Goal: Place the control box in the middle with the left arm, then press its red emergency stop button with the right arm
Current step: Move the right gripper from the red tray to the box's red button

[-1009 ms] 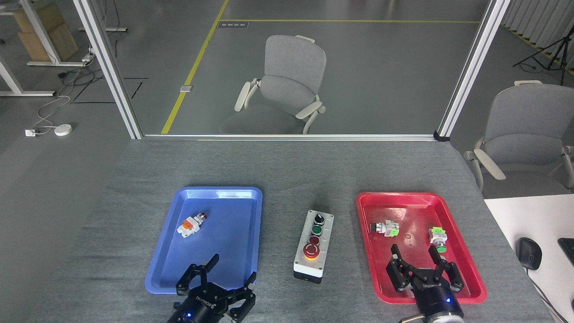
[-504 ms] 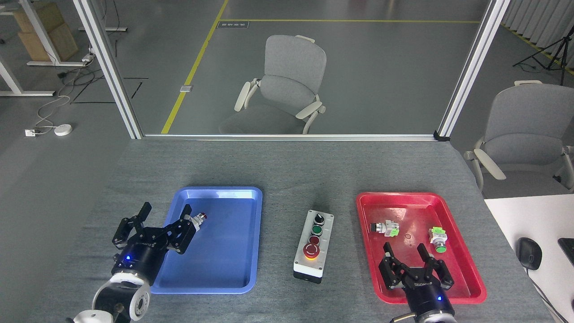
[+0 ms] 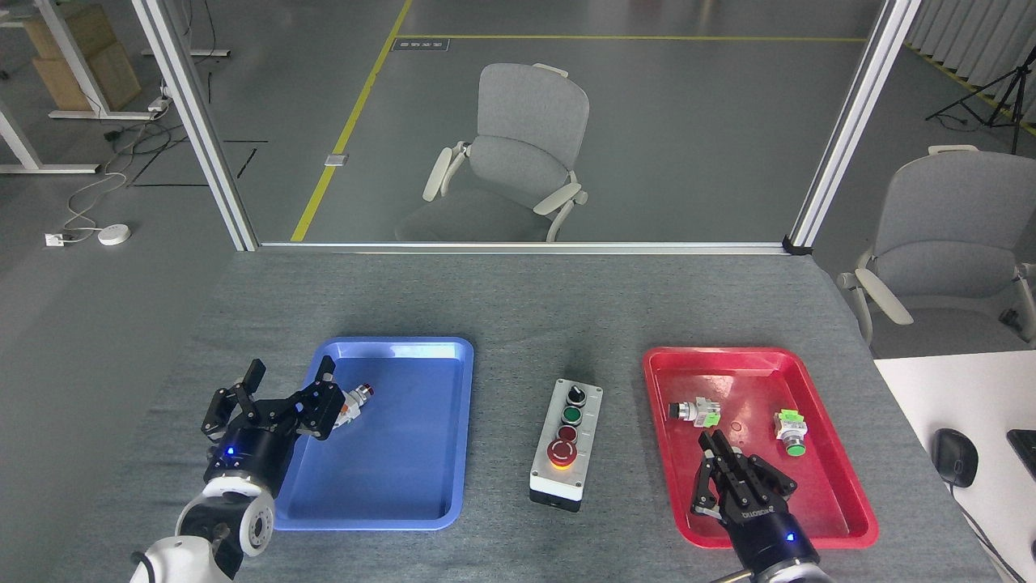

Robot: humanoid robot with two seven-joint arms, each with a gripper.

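The light-grey control box with its black base stands on the bare grey tabletop between the two trays. The red emergency stop button, a mushroom cap with a yellow ring, is at its near end, below the smaller red, green and black controls. My left gripper is open over the left edge of the blue tray, well left of the box. My right gripper hovers over the red tray's near part with its fingers drawn together, holding nothing.
The blue tray holds a small red-capped push-button part just right of my left gripper. The red tray holds two loose button parts. A white desk with a mouse adjoins the table's right side.
My left arm swung from the near edge out to the blue tray's left side and edged forward. My right gripper closed its fingers and shifted slightly over the red tray. The box stayed put.
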